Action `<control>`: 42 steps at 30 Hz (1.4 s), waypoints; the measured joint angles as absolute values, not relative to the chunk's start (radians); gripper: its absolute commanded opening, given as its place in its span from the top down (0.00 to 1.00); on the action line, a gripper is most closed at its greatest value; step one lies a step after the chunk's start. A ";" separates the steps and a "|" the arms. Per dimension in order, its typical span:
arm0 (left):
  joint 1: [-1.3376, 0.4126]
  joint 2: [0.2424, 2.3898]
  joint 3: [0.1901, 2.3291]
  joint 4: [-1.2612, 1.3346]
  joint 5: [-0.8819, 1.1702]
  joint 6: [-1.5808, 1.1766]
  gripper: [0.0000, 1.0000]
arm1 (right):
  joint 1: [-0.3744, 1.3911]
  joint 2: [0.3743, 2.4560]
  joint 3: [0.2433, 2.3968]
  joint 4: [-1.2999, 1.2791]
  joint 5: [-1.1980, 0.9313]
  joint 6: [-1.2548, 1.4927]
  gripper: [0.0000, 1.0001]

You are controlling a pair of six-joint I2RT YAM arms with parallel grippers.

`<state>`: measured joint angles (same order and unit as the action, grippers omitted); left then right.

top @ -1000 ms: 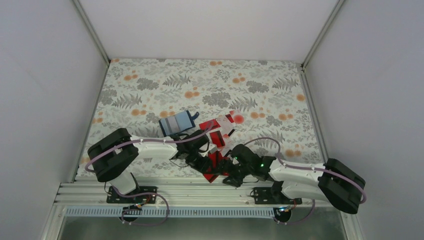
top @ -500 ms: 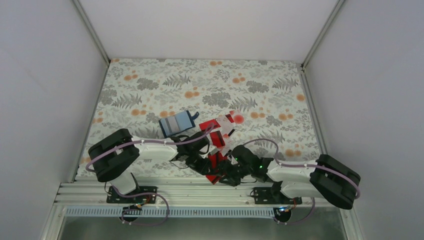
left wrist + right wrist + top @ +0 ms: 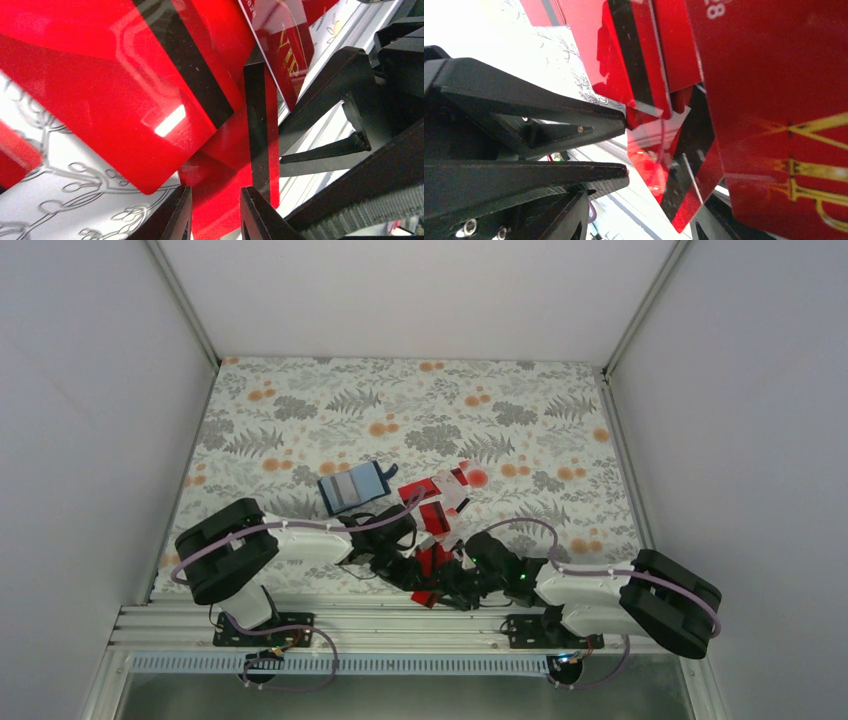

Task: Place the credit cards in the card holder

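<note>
The card holder (image 3: 352, 487) lies open on the table, its pale blue inside facing up, apart from both arms. The credit cards (image 3: 437, 508) form a red, overlapping heap right of it, reaching down to the table's near edge. My left gripper (image 3: 412, 574) (image 3: 215, 216) is open with a narrow gap, hanging low over a red card with a black stripe (image 3: 227, 170). My right gripper (image 3: 452, 592) (image 3: 639, 231) is open, and a corner of a tilted striped card (image 3: 684, 195) sticks out over the rail between its fingers. The two grippers almost touch.
The floral table (image 3: 300, 410) ends at an aluminium rail (image 3: 350, 625) just below the grippers. White walls close in the left, right and back. The left gripper's fingers (image 3: 549, 105) fill the left of the right wrist view.
The right arm has barely moved and its jaws have narrowed. The left jaws have narrowed slightly. The card holder has not moved.
</note>
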<state>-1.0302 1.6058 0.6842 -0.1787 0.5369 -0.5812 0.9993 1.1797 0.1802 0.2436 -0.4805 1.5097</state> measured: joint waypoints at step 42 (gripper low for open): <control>-0.896 1.294 0.713 -0.302 0.535 -0.624 0.57 | 0.865 0.827 0.215 -0.011 -0.348 1.405 0.96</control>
<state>-0.8955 1.2942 0.7132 -0.3019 0.5350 -0.6235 0.8646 0.8272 0.2150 -0.0113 -0.3485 1.4048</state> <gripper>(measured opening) 0.360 0.037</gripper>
